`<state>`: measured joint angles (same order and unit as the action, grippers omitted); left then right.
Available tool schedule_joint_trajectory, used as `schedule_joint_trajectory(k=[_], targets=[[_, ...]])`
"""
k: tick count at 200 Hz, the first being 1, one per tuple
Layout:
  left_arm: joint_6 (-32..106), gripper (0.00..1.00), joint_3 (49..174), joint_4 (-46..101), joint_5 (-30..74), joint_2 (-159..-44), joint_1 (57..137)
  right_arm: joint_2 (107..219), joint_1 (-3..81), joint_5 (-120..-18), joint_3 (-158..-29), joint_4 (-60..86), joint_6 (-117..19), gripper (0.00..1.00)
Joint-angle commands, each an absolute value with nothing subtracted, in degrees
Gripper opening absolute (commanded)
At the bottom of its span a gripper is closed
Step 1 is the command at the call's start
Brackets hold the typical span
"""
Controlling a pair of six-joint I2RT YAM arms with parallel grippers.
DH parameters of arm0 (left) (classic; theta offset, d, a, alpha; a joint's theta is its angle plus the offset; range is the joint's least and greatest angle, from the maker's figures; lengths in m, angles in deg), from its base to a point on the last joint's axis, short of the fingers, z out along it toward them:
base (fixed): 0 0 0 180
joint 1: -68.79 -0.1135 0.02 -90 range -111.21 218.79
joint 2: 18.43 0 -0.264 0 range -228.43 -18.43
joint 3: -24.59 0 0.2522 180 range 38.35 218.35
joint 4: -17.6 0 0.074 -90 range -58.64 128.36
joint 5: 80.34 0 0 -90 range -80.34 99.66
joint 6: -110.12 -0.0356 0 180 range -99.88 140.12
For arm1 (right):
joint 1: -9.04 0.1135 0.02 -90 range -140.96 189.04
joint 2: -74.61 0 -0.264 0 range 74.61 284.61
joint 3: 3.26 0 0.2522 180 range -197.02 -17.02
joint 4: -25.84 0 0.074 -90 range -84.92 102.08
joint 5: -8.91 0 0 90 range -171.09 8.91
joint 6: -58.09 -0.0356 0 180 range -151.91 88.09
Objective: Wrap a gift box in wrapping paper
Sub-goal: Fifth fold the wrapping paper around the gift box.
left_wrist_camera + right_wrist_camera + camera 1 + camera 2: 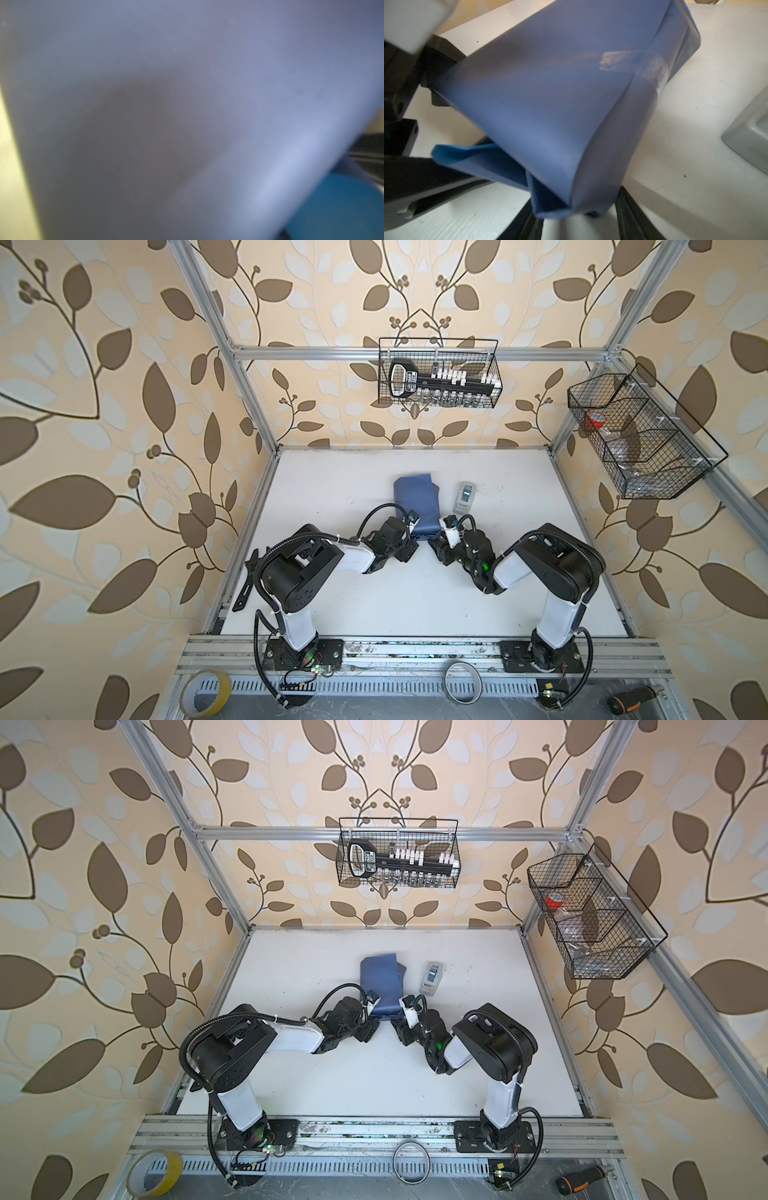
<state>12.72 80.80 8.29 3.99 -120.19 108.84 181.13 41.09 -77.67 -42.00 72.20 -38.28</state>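
Observation:
The wrapping paper lies folded into a slate-blue parcel mid-table, with a strip of clear tape across its seam. The gift box is hidden inside it. My right gripper is at the parcel's near end, and its fingers press the folded paper end from both sides. My left gripper is at the near left corner. The right wrist view shows its fingers apart with a light-blue flap between them. Blurred paper fills the left wrist view.
A grey-white tape dispenser stands just right of the parcel. Wire baskets hang on the back and right frame. Tape rolls and a screwdriver lie along the front rail.

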Motion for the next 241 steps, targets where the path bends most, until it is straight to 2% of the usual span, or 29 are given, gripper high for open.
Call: schedule_joint_trajectory(k=[1, 173, 241], targets=[[12.94, 0.73, 83.08, 6.47, 6.22, -120.6, 108.62, 181.49, 41.02, -77.14, -43.47, 72.87, -37.1, 0.54], [16.69, 0.53, 84.42, 6.37, 10.16, -122.1, 108.62, 182.37, 42.71, -78.17, -44.56, 72.2, -38.46, 0.47], [17.99, 0.49, 84.38, 6.9, 12.09, -121.67, 108.71, 181.85, 43.54, -77.97, -44.1, 72.41, -40.02, 0.46]])
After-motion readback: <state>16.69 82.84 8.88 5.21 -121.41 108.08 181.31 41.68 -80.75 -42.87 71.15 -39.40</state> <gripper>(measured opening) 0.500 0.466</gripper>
